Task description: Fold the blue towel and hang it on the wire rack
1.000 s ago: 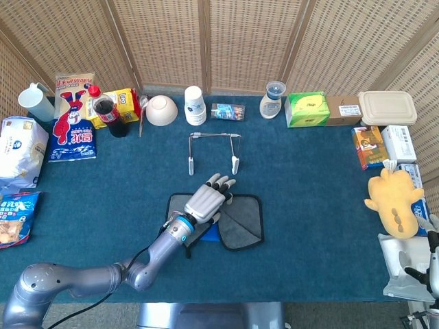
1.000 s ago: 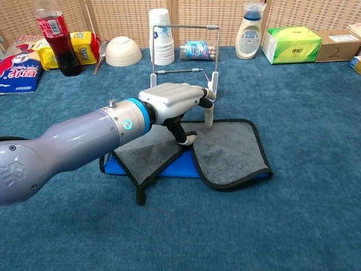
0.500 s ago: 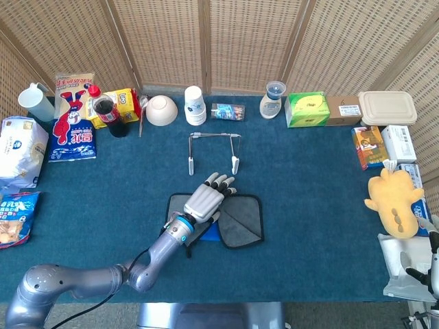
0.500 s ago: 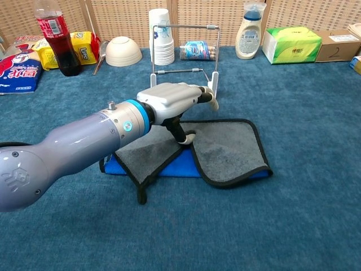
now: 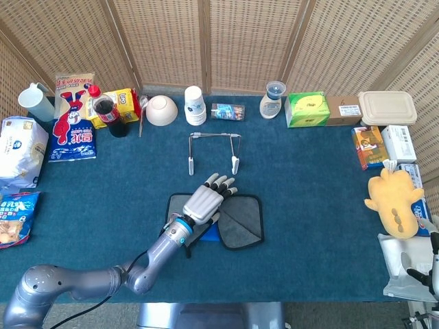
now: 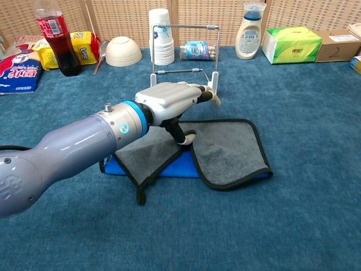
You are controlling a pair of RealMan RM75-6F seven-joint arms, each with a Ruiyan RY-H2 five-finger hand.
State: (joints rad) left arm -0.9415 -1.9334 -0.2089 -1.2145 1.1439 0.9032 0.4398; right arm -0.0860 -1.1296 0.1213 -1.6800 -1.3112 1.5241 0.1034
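Fingers (image 6: 197, 90) of the left hand (image 6: 172, 99) stretch forward, slightly apart, above the towel (image 6: 225, 152), holding nothing; the thumb points down toward the cloth, and contact cannot be made out. That towel lies flat on the table (image 5: 309, 205), grey flaps folded in over the blue middle, just in front of the rack (image 5: 214, 151), which stands upright. At the table's far right edge the right hand (image 5: 429, 264) is barely visible, its state unclear.

A table (image 5: 315, 205) with a blue carpet top stands in front of brown woven screens (image 5: 247, 41) in soft light
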